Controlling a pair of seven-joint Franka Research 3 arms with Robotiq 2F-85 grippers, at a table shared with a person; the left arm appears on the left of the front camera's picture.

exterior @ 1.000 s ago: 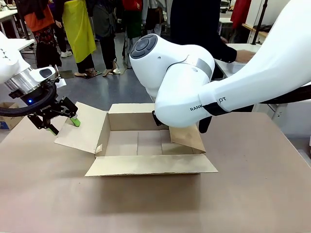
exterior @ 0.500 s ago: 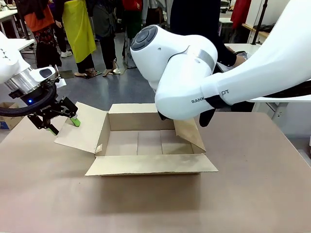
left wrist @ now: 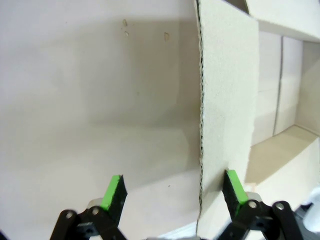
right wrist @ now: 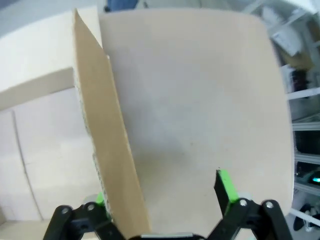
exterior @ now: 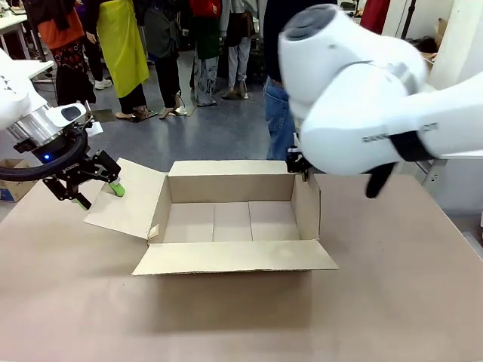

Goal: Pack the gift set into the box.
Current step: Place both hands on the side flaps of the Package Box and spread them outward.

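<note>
The left pincer [exterior: 98, 194] has stayed in the same spot, at the left side of the tabletop [exterior: 392, 294]. Its fingers are apart. In the left wrist view, the outer edge of the left flap [exterior: 124, 202] runs between them, and they are not clamped on it.

The box [exterior: 226, 188] sits in the middle of the tabletop, just where it was. Its top is open. The left flap slopes out and slightly up. The front flap [exterior: 234, 258] lies out flat toward the robot. The back flap [exterior: 226, 167] is folded outward. Inside, the bare brown bottom shows.

The big change is on the right. A moment ago the right flap [exterior: 307, 205] leaned in over the box. Now it stands straight up. The white right arm [exterior: 355, 98] has swung up and over to the right. The right pincer [right wrist: 162, 196] has its fingers apart, one on each side of the right flap. One finger is close by the flap and the other is well apart from it.

A person in blue jeans [exterior: 278, 113] stands behind the box.
</note>
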